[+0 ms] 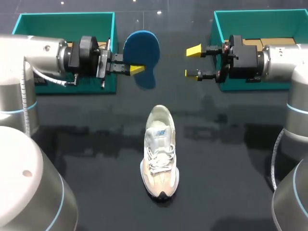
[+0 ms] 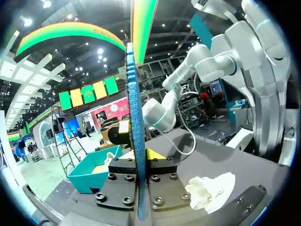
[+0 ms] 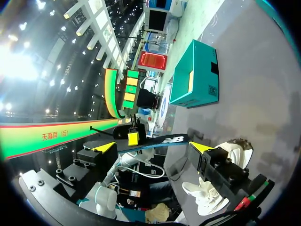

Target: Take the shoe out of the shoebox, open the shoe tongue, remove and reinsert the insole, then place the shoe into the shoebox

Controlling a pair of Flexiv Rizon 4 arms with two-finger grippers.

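– Nearest to the camera is the big white link of the left arm (image 1: 29,192). Where does this arm end?

– Over the far side of the table (image 1: 231,159), in front of the teal box on the left (image 1: 29,19). The left gripper (image 1: 136,69) has its fingers closed on the blue insole (image 1: 142,48), one finger at each face. In the left wrist view the insole (image 2: 136,117) stands on its edge between them.

– And the shoe?

– The shoe (image 1: 159,154) stands on the table in the middle, opening up, toe toward the camera, well apart from both boxes.

– And at the right?

– The right gripper (image 1: 193,62) hangs in front of the teal box on the right (image 1: 260,14). Its fingers are spread, with nothing between them.

– Then the step in hand is, I think, to put the insole back. How to do it well?

– I would first let the free right gripper hold the tongue or the collar, so that the mouth is wide. Then the left arm should tilt the insole, bring its toe end in first and slide it forward along the bottom. The risk is that the soft insole folds or catches on the tongue. A slow push, and a press on the heel part at the end, would help.
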